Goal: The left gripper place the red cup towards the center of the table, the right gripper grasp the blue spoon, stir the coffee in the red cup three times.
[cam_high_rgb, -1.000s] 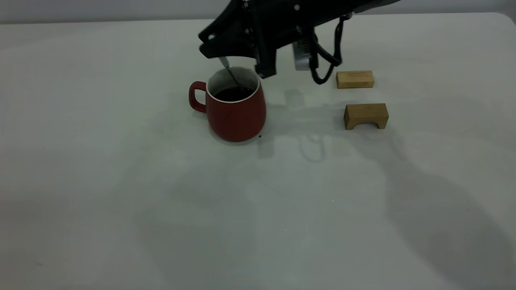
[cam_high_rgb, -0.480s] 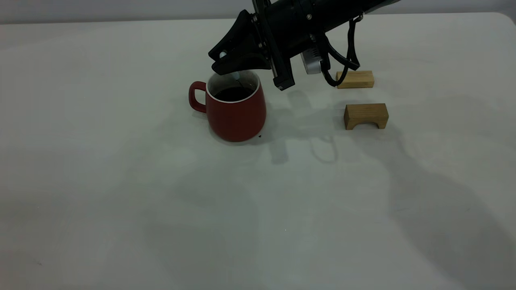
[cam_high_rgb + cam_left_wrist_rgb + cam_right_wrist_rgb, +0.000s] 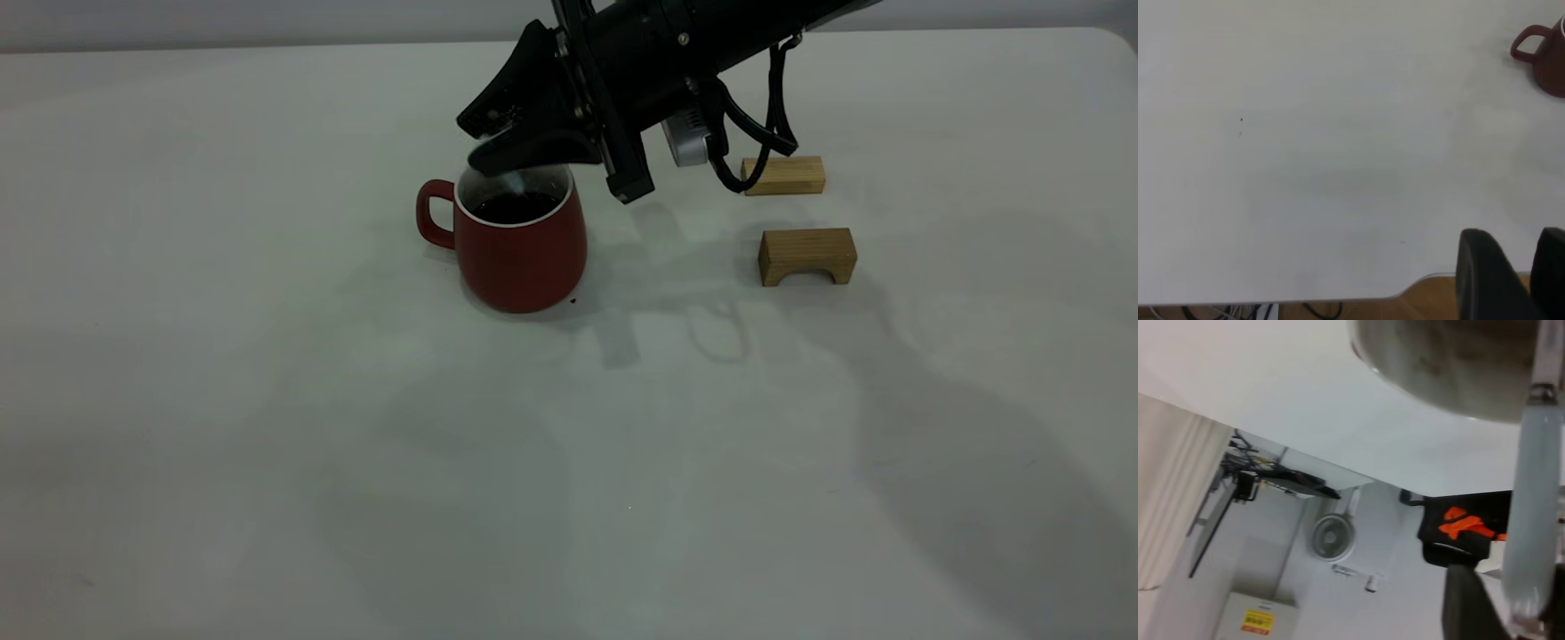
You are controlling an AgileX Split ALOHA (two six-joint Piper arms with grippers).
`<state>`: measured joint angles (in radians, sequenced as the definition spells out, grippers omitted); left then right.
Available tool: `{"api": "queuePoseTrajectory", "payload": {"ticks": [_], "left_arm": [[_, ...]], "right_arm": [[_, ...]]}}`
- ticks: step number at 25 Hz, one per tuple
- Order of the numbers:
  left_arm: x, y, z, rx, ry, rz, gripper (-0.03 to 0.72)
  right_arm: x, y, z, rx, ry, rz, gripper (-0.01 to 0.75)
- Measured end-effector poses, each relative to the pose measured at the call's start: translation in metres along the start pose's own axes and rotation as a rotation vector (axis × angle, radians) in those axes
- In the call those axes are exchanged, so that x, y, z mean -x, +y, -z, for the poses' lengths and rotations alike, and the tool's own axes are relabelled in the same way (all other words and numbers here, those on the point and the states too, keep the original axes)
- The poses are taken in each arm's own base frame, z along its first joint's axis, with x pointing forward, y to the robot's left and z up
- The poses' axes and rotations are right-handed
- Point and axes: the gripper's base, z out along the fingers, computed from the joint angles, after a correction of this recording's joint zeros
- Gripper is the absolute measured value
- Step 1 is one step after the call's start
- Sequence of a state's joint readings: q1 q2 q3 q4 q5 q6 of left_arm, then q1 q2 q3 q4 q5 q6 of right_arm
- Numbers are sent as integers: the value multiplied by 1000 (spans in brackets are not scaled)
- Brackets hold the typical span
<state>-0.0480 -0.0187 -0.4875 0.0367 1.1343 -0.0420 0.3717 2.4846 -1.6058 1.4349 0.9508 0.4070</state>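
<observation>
— cup (image 3: 520, 240): dark red, white rim, loop handle turned to the exterior view's left; upright on table (image 3: 267, 400), somewhat left of centre and toward the far edge. no writing on it.
— holds what?
— coffee (image 3: 514, 208), dark, well below the rim. pale spoon (image 3: 514, 182) handle dipping in from above.
— held by?
— right gripper (image 3: 498, 142), opening to let go of spoon, hanging just over the cup's mouth, body slanting up to the right. in the right wrist view, handle (image 3: 1535, 513) long and pale blue-white beside a black finger.
— left gripper (image 3: 1511, 280)?
— parked near the table's edge, well apart from cup (image 3: 1545, 53); partly open.
— any labels?
— yellow sticker (image 3: 1258, 621) on a cabinet in the right wrist view, unreadable. two wooden blocks (image 3: 783, 175) right of the cup, plain.
</observation>
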Motion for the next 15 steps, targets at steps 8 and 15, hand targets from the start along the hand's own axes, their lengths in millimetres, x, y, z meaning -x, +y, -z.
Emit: {"api": "queuePoseTrajectory", "payload": {"ticks": [8, 15], "left_arm": [[0, 0, 0, 0, 0, 1, 242], [0, 0, 0, 0, 0, 1, 242]], "right_arm": [[-58, 26, 45, -96, -82, 335, 470], [-146, 44, 130, -252, -314, 800, 472]]}}
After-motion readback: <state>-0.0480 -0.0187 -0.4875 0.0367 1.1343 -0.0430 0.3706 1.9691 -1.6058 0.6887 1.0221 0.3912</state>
